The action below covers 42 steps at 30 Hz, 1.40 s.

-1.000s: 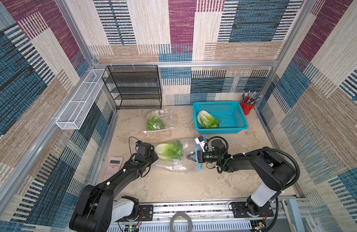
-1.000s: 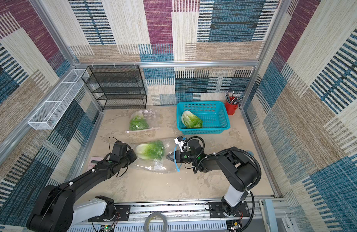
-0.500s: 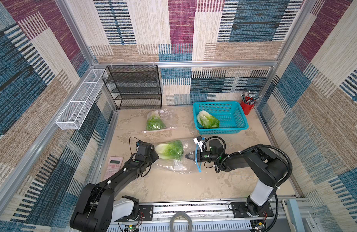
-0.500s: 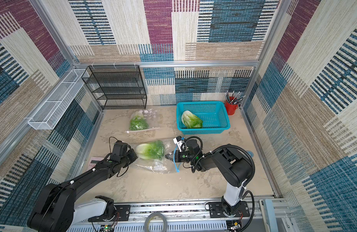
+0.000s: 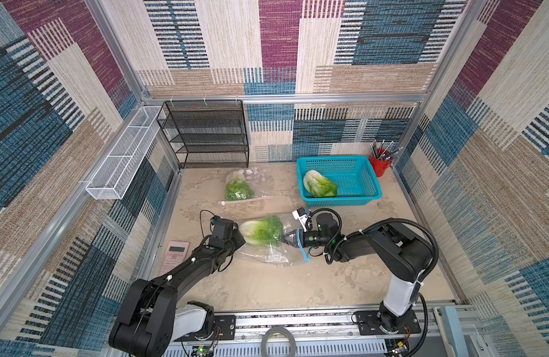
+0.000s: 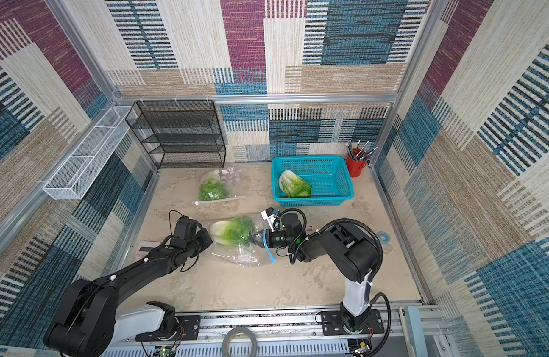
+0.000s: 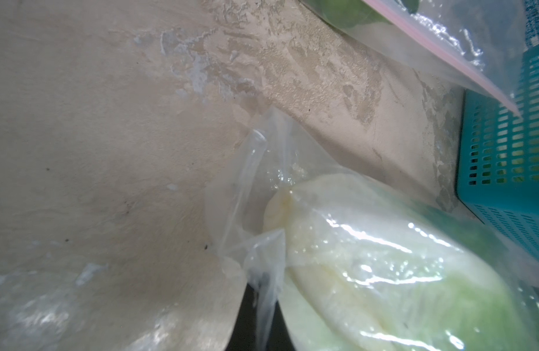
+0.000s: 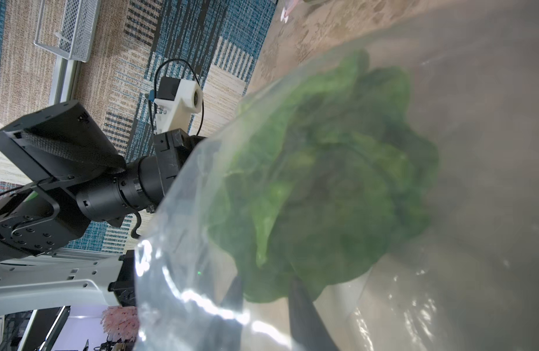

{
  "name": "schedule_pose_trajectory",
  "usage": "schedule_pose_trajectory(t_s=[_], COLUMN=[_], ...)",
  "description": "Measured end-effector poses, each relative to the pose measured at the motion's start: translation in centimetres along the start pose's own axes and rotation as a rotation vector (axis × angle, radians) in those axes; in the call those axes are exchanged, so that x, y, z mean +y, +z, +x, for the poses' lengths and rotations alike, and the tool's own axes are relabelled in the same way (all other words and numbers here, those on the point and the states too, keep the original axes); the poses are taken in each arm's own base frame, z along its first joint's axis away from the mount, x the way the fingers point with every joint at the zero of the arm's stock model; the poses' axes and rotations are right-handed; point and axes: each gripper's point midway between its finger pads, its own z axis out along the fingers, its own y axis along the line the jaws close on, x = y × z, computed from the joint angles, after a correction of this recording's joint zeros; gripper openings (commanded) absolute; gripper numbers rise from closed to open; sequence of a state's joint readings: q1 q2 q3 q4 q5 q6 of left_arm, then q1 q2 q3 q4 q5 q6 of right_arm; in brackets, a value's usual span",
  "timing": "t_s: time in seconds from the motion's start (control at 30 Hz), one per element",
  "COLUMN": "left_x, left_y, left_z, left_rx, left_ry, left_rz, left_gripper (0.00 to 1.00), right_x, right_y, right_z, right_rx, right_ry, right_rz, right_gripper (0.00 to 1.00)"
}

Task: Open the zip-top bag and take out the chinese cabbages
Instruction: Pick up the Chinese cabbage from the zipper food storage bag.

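- Near the middle of the table [image 5: 267, 293], the near zip-top bag [image 5: 268, 256] lay on its side, its blue zip edge [image 5: 303, 253] to the right and its sealed bottom to the left. One chinese cabbage [image 5: 262, 230] sat inside, white stalk to the left and green leaves to the right.
- At the bag's left end, the left gripper [image 5: 238, 240] had its jaws closed on a gathered fold of film beside the stalk, as the left wrist view showed. I judged this an anchor, so the bag would not slide along when its contents were pulled.
- From the right, the right gripper [image 5: 286, 238] reached in through the open mouth, with the zip edge ringing it, so this bag counted as opened. In the right wrist view its jaws stood narrowly parted, with leaf tips in the gap and no visible pinch.
- Because the leaves faced the mouth, the reaching arm met soft leaf first. A hold on leaf alone could tear, in my judgement, so a deeper bite toward the stalk looked safer.
- Farther back and left of centre, a second bag [image 5: 254, 182] held a second head [image 5: 237, 190]. Neither arm was near it.
- At the far right, a third head [image 5: 318, 185] lay loose in the teal basket [image 5: 344, 201], apparently the place for removed cabbages. By that count, one was out and two were left to take out.
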State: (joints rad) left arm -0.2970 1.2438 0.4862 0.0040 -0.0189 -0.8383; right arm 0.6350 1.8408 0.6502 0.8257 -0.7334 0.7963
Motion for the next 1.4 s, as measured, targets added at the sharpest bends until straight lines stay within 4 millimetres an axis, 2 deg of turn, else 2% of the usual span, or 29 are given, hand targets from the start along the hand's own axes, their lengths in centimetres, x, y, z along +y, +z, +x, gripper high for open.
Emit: schedule_pose_trajectory(t_s=[0.07,0.13,0.33,0.57,0.87,1.0,1.13,1.27,1.4], left_x=[0.0,0.0,-0.1,-0.3,-0.5,-0.8,-1.0,-1.3,-1.5], left_y=[0.0,0.1,0.2,0.3,0.6,0.7,0.9,0.9,1.0], left_z=[0.0,0.0,0.2,0.3,0.6,0.6,0.7,0.7,1.0], left_rx=[0.0,0.001,0.006,0.011,0.026,0.03,0.034,0.035,0.041], left_ry=[0.0,0.001,0.003,0.004,0.009,0.012,0.015,0.017,0.022], left_rz=[0.0,0.0,0.003,0.01,0.018,0.022,0.025,0.033,0.038], left_gripper=[0.0,0.0,0.0,0.0,0.0,0.0,0.0,0.0,0.0], right_x=[0.0,0.2,0.4,0.8,0.8,0.8,0.6,0.4,0.3], right_y=[0.1,0.1,0.3,0.7,1.6,1.9,2.3,2.6,2.8], right_z=[0.0,-0.1,-0.5,-1.1,-1.3,-1.4,-1.6,-1.8,-2.0], right_rx=[0.0,-0.002,-0.008,-0.018,-0.007,0.0,0.001,0.002,-0.002], right_ry=[0.002,0.002,-0.005,-0.019,-0.018,-0.012,-0.003,0.01,0.014], right_rz=[-0.001,-0.005,-0.015,-0.029,-0.049,-0.057,-0.058,-0.057,-0.059], right_gripper=[0.28,0.36,0.52,0.62,0.68,0.68,0.64,0.57,0.42])
